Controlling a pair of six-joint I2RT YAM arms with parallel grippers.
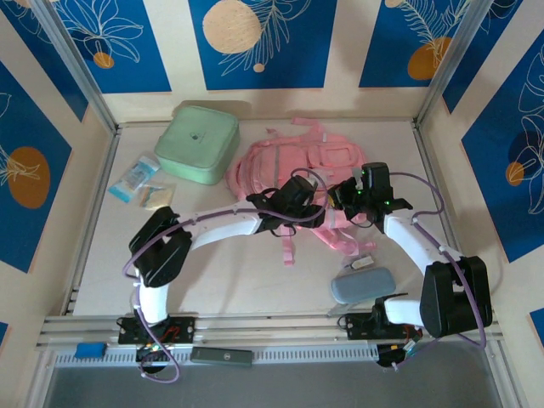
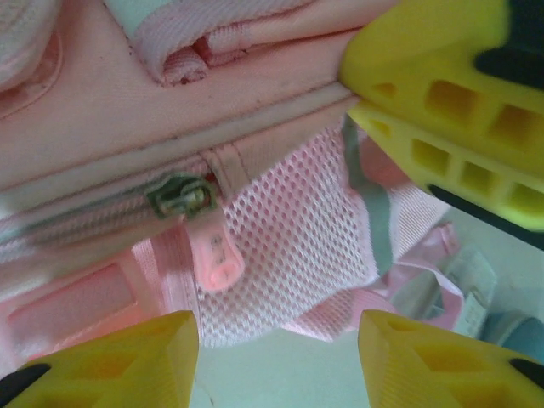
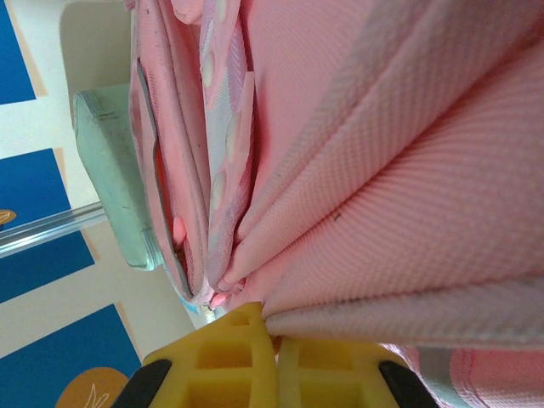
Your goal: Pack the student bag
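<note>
Top external: student bag [image 1: 289, 161] on pale table [image 1: 229, 280], blue floral panels [image 1: 289, 59] around.

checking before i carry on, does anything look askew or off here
The large pink fabric backpack lies rumpled, a fold pinched up by the shut right claw; a pink strap trails loose toward the near edge. Nothing looks spilled or torn.

The left arm [image 1: 223, 223] and right arm [image 1: 410, 240] each consist of white tubular links joined by bulky black joint housings [image 1: 161, 253], mounted on a black base [image 1: 157, 327]. A thin purple cable [image 1: 129, 270] is routed in external loops along each arm, and small green indicator lights [image 1: 361, 192] glow on the right wrist. The left gripper [image 2: 276, 331] and right gripper [image 3: 274, 340] carry yellow moulded fingers [image 2: 127, 361] with rectangular recesses and black inserts.
</note>
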